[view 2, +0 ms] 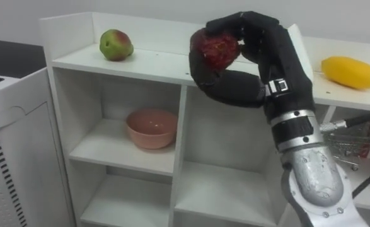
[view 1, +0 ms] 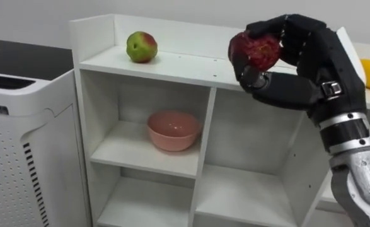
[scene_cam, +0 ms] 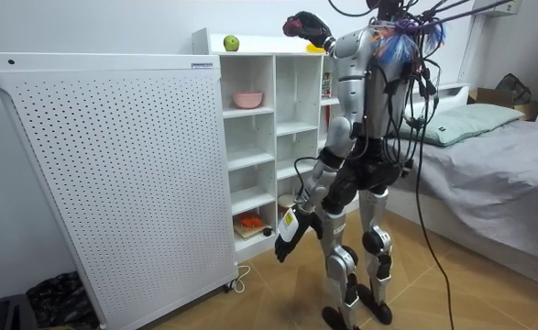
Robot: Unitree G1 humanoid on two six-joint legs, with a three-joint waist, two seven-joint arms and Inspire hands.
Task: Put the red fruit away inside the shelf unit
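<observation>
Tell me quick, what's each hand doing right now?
Left hand: hangs by the robot's side, state cannot be told.
Right hand: raised, closed on a red fruit.

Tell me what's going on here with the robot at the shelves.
The robot stands facing a white shelf unit. Its right hand is raised, with the fingers curled around a dark red fruit held up at the unit's top. A green-and-red apple sits on the top toward the left and a yellow fruit lies toward the right. A pink bowl sits in a compartment below. The left hand hangs low by its thigh.
</observation>
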